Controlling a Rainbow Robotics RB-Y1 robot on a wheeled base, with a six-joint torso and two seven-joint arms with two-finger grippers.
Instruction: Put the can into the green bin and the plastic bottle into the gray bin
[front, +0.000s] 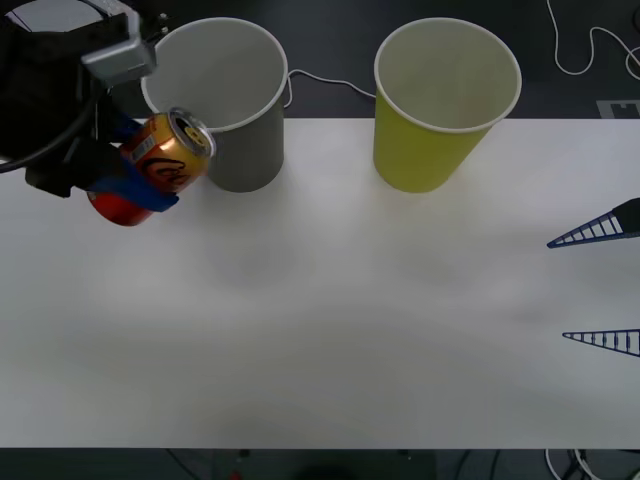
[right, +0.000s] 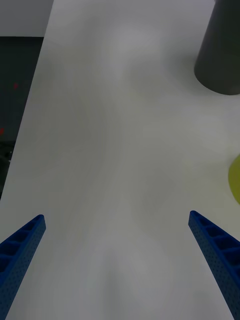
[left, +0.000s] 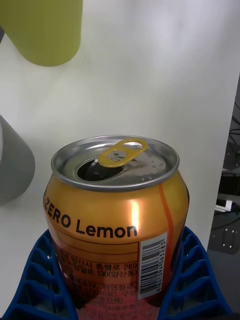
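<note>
Left claw grips the can between its fingers — tilted, beside the gray bin.

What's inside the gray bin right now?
Nothing visible: the front view shows the gray bin with a pale bare inner wall, but its bottom is out of sight. The can is outside it, held by the left gripper.

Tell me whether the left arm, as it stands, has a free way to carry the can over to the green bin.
Probably yes. The left gripper holds the can lifted beside the gray bin, which stands between it and the green bin, so it must pass over or around.
</note>
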